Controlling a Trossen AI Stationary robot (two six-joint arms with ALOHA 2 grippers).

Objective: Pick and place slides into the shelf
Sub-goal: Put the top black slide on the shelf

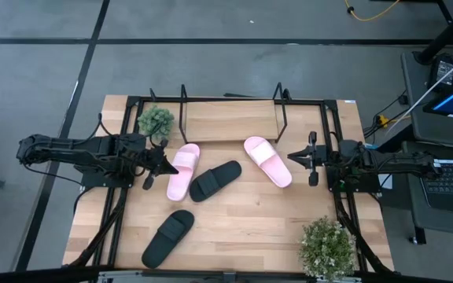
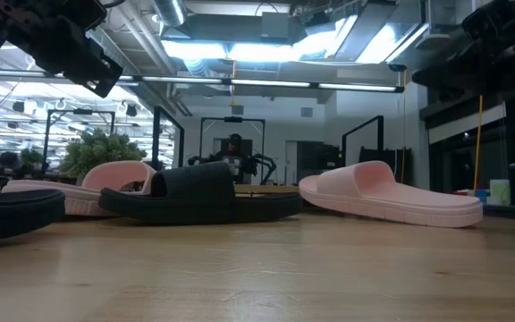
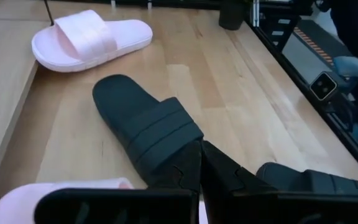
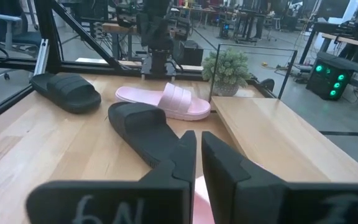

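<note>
Nearest the camera end of the desk (image 1: 242,236) lies one black slide (image 1: 168,237), alone at the front left, its length running diagonally. Past it, around the middle, sit the other three: a pink slide (image 1: 182,171) on the left, a second black slide (image 1: 215,180) just beside it and possibly touching it, and another pink slide (image 1: 268,161) to the right, well apart from the black one. None is in the shelf (image 1: 230,118), which stands along the far edge with its wire dividers empty.

What matters for the next move is who sits closest to what. The left gripper (image 1: 163,162) hangs right at the left pink slide, over its left edge about midway along, not touching it. That slide's long axis runs near-to-far with a slight lean, so the jaws come at it from the side, across its width. Those jaws look closed or nearly so, holding nothing.

The right gripper (image 1: 296,156) points at the right pink slide, just beside its right edge but apart from it. That slide lies diagonally, far end to the left, near end to the right. These jaws stand almost together with a thin gap and grip nothing.

By my reckoning each arm is set for its own pink slide, and both would have to open before taking hold. The black ones are farther off for either.
</note>
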